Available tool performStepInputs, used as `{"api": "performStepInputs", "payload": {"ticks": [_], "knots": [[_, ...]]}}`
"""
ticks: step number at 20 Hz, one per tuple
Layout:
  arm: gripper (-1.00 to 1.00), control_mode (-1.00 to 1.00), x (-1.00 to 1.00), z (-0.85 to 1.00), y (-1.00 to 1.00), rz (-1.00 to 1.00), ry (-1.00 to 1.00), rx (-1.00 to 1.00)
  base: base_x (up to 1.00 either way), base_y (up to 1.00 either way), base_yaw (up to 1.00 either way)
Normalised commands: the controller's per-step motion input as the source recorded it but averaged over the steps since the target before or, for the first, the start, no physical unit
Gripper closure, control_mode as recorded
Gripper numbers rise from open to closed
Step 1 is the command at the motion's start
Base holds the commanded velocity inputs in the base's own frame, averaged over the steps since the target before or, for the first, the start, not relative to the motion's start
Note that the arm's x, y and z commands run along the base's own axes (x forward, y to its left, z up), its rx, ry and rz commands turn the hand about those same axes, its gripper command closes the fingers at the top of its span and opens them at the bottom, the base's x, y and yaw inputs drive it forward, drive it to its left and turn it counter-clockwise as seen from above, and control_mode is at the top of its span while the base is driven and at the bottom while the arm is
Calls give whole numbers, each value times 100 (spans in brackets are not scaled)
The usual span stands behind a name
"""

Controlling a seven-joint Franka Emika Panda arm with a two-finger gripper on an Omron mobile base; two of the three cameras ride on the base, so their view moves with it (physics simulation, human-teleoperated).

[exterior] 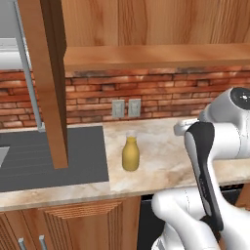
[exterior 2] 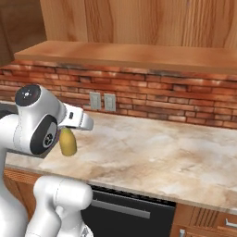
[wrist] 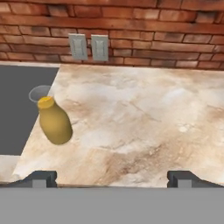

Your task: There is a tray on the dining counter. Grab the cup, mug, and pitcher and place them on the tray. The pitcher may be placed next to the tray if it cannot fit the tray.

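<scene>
Mustard-yellow rounded pitcher [wrist: 54,122] | upright | veined marble counter [wrist: 144,118] | brick wall [wrist: 153,39]

Even bright render, soft shadows, slightly blurry, no glare

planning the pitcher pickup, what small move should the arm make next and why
Probably swing the hand left toward the pitcher: it stands upright on the marble counter beside the dark drainboard, left of centre in the hand view, while the open fingers straddle bare marble.
</scene>
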Motion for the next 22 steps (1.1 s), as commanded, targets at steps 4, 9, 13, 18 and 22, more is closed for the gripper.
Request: {"api": "performStepInputs", "payload": {"ticks": [4, 9, 13, 18, 22], "knots": [[-100, -100, 18, 0, 59, 12, 14, 0, 0, 0, 0], [-100, -100, 12, 0, 35, 8, 15, 0, 0, 0, 0], [-100, -100, 15, -2, 29, 4, 17, 0, 0, 0, 0], [-100, -100, 5, -11, 32, 5, 11, 0, 0, 0, 0], [-100, -100, 4, -12, 34, 4, 7, 0, 0, 0, 0]]}}
